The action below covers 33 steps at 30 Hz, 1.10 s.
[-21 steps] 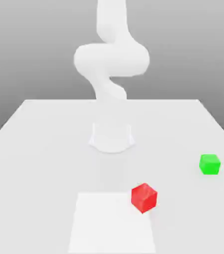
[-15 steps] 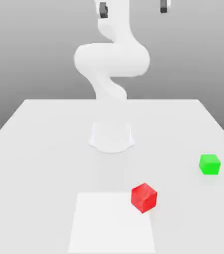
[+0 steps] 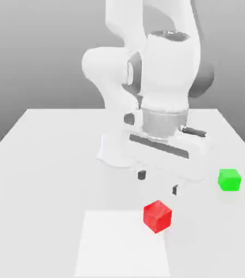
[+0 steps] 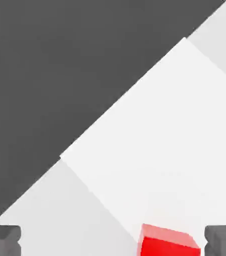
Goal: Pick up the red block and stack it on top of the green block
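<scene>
**A:** Two small matte cubes are seen on the pale grey bench. Where is each placed?

**B:** With the white arm's round base taken as the middle of a clock face in the exterior view, the bright red plain-faced cube is found at about five o'clock, resting on the corner of a lighter white square patch marked on the bench. The bright green plain-faced cube is found between three and four o'clock, well apart from the red one.

**A:** How is the tool held?

**B:** The two-finger tool is held with its dark fingertips spread wide and pointing down; nothing is gripped between them. It is poised above the red block, at roughly twelve o'clock from it. In the hand view the red block is seen between the two pads, nearer one than the other.

**A:** Why is it placed so?

**B:** An approach to the pick is judged to be in hand: wide jaws are needed so the cube can be straddled, and the tool is lined up over it. A slight sideways correction is probably called for before descent, or one finger may be set down on the cube's top.

**A:** Are any containers present?

**B:** None is seen; both cubes lie loose on the bench, and nothing has been stacked yet.
</scene>
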Each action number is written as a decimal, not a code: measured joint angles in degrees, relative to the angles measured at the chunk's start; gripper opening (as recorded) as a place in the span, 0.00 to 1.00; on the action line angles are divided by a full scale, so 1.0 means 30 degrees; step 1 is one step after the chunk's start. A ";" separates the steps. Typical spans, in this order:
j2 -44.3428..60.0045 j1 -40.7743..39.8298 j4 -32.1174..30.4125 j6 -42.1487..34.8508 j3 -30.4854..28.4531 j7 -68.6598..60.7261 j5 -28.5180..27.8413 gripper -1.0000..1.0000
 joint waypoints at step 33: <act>0.1293 0.2432 -0.0836 0.0915 -0.1256 0.2619 0.0086 0.00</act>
